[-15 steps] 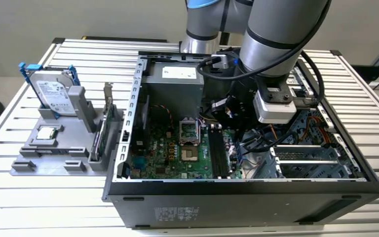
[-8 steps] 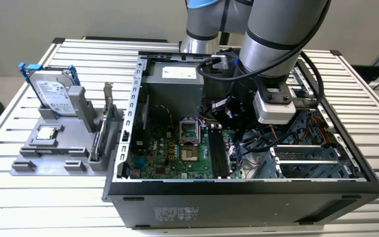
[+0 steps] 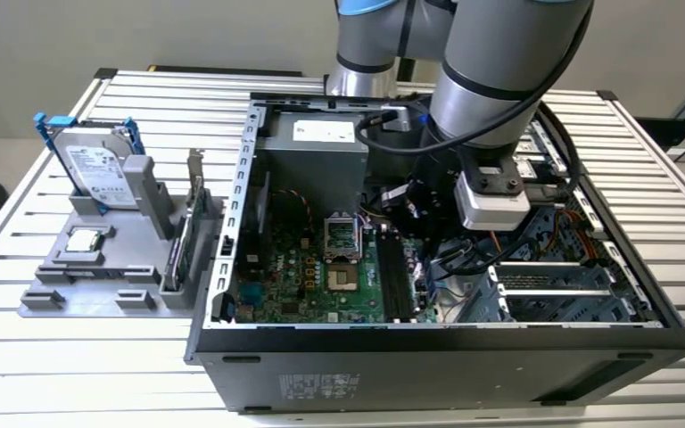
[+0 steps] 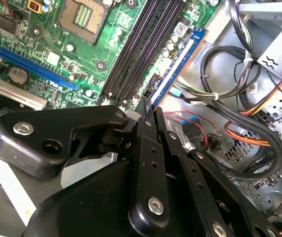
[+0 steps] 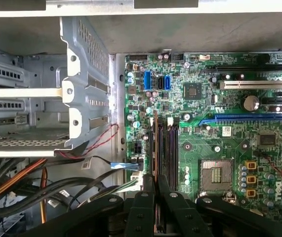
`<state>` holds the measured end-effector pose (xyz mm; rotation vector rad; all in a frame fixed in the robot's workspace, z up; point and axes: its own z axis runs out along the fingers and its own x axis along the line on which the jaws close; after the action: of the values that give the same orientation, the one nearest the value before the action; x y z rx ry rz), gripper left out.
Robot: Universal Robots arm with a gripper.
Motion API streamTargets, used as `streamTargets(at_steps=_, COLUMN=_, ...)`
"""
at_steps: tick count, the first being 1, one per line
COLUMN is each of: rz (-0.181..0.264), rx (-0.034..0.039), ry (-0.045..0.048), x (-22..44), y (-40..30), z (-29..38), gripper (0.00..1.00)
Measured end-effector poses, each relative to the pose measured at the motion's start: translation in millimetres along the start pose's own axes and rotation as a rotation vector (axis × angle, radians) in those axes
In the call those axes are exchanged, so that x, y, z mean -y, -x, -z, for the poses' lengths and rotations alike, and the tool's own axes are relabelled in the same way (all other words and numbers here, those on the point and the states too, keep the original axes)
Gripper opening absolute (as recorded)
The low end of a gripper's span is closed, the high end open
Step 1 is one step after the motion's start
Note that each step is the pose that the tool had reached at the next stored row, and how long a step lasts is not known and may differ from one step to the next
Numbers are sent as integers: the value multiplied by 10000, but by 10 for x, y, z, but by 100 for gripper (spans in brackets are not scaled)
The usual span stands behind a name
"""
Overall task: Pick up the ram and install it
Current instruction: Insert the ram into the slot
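jaws [image 4: 148, 109]: clamped on the ram [image 4: 176, 65] | ram: held edge-on over the motherboard [image 5: 220, 143], beside the black memory slots [image 5: 172, 148] | open computer case [image 3: 438, 357] on worktop [image 3: 81, 357]

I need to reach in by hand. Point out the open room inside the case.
Open: the bay floor between the cable bundle and the drive cage. Crowded: the memory slots, where the claw holds the ram.
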<state>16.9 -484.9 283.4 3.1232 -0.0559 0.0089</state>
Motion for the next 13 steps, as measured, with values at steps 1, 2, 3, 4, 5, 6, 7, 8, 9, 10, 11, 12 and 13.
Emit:
streamTargets(at_steps=1, rz=0, rx=0, ry=-2, x=0, y=0, z=-6, gripper=0)
streamTargets(at_steps=2, rz=0, rx=0, ry=-2, x=0, y=0, z=-14, gripper=0)
streamTargets(at_steps=3, rz=0, rx=0, ry=-1, x=0, y=1, z=-22, gripper=0)
streamTargets(at_steps=4, rz=-1, rx=0, ry=-2, x=0, y=3, z=-30, gripper=0)
streamTargets(at_steps=5, rz=-1, rx=0, ry=0, x=0, y=5, z=-38, gripper=0)
streamTargets(at_steps=6, rz=-1, rx=0, ry=-2, x=1, y=5, z=-47, gripper=0)
streamTargets(at_steps=7, rz=0, rx=0, ry=-1, x=1, y=5, z=-61, gripper=0)
streamTargets(at_steps=8, rz=0, rx=0, ry=-1, x=1, y=6, z=-79, gripper=0)
streamTargets(at_steps=9, rz=0, rx=0, ry=-1, x=1, y=6, z=-95, gripper=0)
streamTargets(at_steps=10, rz=-1, rx=1, ry=0, x=2, y=7, z=-107, gripper=0)
streamTargets(at_steps=11, rz=0, rx=1, ry=-1, x=2, y=7, z=-119, gripper=0)
streamTargets(at_steps=12, rz=0, rx=1, ry=0, x=2, y=7, z=-136, gripper=0)
streamTargets(at_steps=13, rz=0, rx=0, ry=-1, x=2, y=7, z=-153, gripper=0)
